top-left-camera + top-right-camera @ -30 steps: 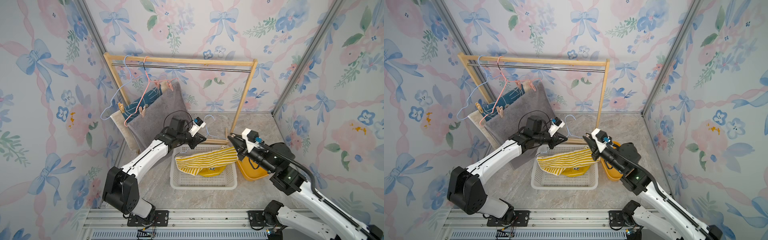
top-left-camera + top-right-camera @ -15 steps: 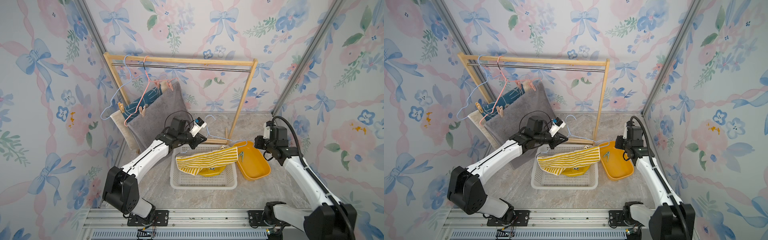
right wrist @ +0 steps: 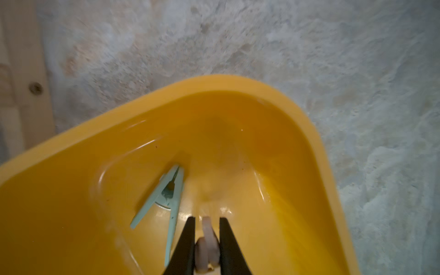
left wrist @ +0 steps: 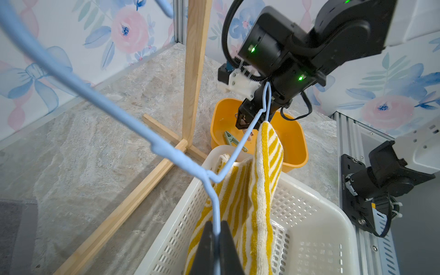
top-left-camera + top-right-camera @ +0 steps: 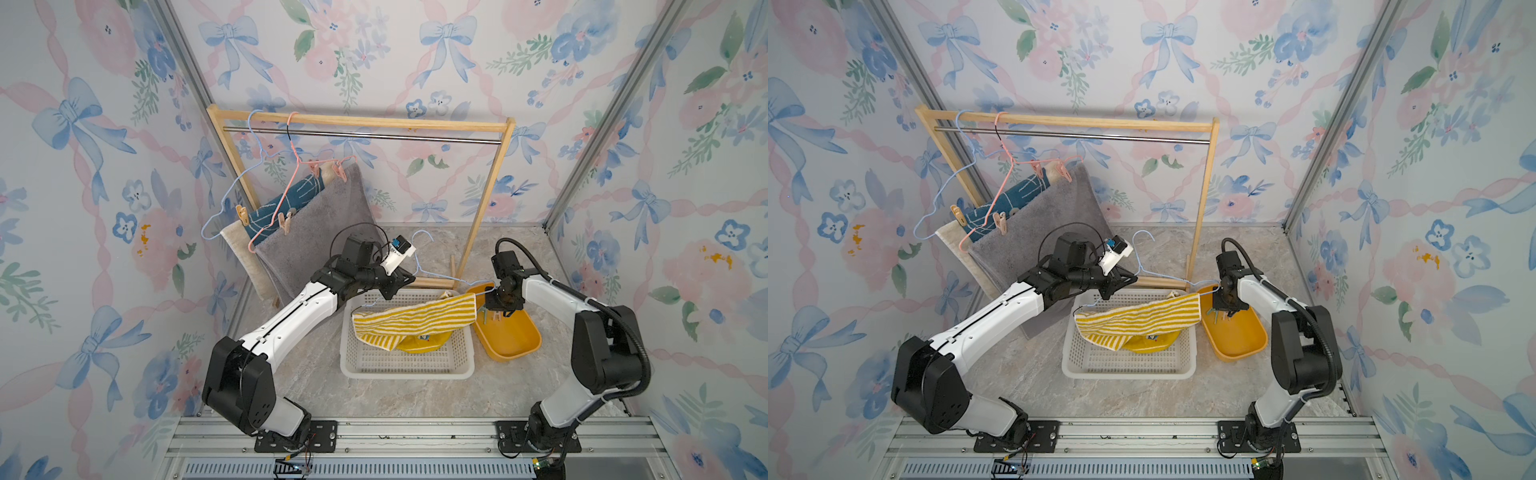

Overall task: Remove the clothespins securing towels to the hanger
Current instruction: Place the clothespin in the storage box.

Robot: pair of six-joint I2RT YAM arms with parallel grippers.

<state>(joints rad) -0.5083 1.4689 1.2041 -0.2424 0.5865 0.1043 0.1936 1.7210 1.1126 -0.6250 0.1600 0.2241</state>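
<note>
Left jaws pressed together on blue hanger (image 4: 152, 145) wire, likely steadying it over basket (image 5: 405, 371) so striped towel (image 5: 415, 318) could fall in. Right jaws pinched pink pin (image 3: 207, 247) low over tub (image 3: 214, 83), seemingly for drop beside green pin (image 3: 171, 190) lying inside. Striped towel draped on wire, lower part in basket; no pin seen on it, and far corner in plain view. Four pins (image 5: 286, 220) clipped grey towel (image 5: 316, 232) and blue towel (image 5: 266, 214) at rack (image 5: 361, 121); which pin held which, unclear.
</note>
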